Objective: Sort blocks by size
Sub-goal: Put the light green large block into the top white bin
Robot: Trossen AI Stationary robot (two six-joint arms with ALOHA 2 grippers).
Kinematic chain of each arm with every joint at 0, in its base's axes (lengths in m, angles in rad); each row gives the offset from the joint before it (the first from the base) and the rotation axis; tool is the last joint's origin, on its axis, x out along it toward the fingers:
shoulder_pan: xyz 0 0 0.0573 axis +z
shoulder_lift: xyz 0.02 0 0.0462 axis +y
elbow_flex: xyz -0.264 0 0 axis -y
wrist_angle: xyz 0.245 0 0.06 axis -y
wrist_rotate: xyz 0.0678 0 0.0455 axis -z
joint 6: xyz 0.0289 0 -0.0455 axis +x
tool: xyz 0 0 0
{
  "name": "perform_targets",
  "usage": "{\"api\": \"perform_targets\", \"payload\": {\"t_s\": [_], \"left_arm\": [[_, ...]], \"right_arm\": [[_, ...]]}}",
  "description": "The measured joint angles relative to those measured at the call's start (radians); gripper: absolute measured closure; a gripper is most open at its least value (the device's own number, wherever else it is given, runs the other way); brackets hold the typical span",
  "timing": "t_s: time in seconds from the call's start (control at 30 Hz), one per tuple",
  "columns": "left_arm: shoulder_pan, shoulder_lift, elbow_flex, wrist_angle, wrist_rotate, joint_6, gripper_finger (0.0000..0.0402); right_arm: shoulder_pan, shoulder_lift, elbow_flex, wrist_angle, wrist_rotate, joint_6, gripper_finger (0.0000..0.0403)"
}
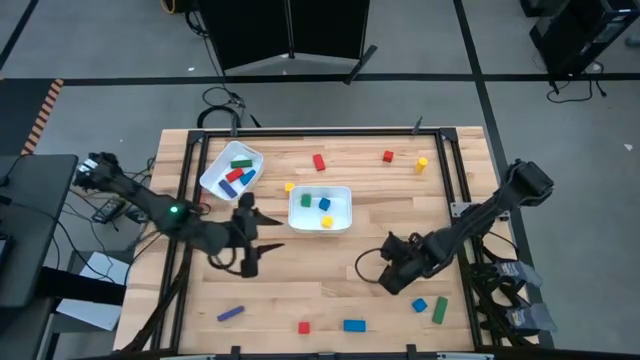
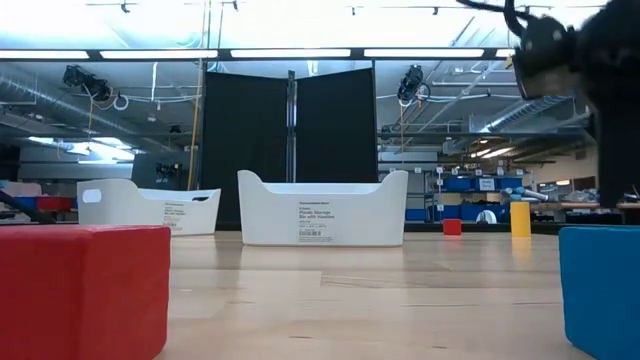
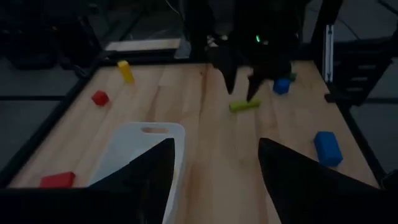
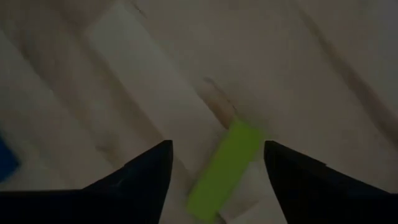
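The right gripper [image 4: 214, 171] is held low over the tabletop [image 1: 330, 290] toward its right edge, jaws open astride a yellow-green bar [image 4: 225, 168] lying flat, not gripped. The left gripper [image 1: 247, 258] is seen left of centre, jaws parted, empty. Other blocks [image 1: 320, 162] are scattered.

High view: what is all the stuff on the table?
table: 1, wooden, under everything
left tray: 1, white, tilted, table's left part
centre tray: 1, white, table's middle
blocks in left tray: 4, one red, one green, two blue
blocks in centre tray: 3, green, blue, yellow
loose blocks: 9, three red, two yellow, two blue, one green, one bluish-purple, scattered
lime bar: 1, lying under right gripper
left gripper: 1, dark, open, empty, beside centre tray
right gripper: 1, dark, open, over lime bar
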Motion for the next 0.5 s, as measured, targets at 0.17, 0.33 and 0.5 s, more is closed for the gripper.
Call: {"api": "perform_targets", "payload": {"t_s": [0.17,0.33,0.5], "left_arm": [[-0.051,-0.088,0.0,-0.004,-0.083,-0.003,0.0163],[-0.098,-0.165,0.0,-0.009,-0.135,-0.003,0.0163],[-0.13,-0.231,0.0,-0.01,-0.189,0.003,0.0163]], "right_arm": [[0.009,0.074,0.0,-0.007,-0.039,0.064,0.0139],[-0.006,0.133,0.0,0.005,-0.072,0.091,0.0149],[-0.009,0.19,0.006,0.009,-0.093,0.096,0.0193]]}}
